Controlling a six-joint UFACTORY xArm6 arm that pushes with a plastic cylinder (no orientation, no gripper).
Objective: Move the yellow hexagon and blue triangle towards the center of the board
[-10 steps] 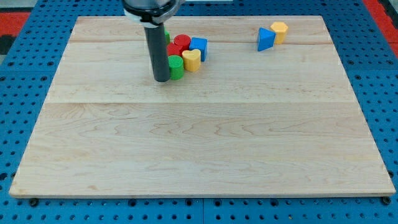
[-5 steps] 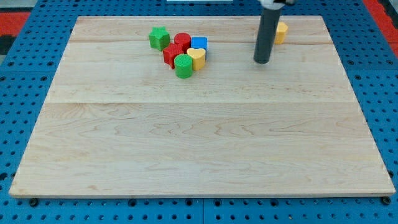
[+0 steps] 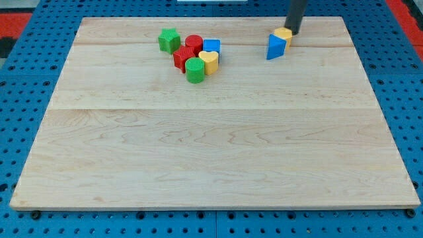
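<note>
Starting out, we are setting my tip [image 3: 293,33] against the yellow hexagon [image 3: 283,35], touching the blue triangle [image 3: 275,47]; both are sitting far from centre, gripper absent.

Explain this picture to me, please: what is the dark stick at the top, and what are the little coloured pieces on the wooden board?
The dark stick is a robot arm's pushing rod; it holds nothing, it only slides blocks about. My tip sits at the view's top right, right behind the yellow hexagon, which touches the blue triangle. One camera looks down at the wooden board. Farther left lies a cluster: a green star, two red blocks, a blue cube, a yellow heart and a green cylinder.
</note>
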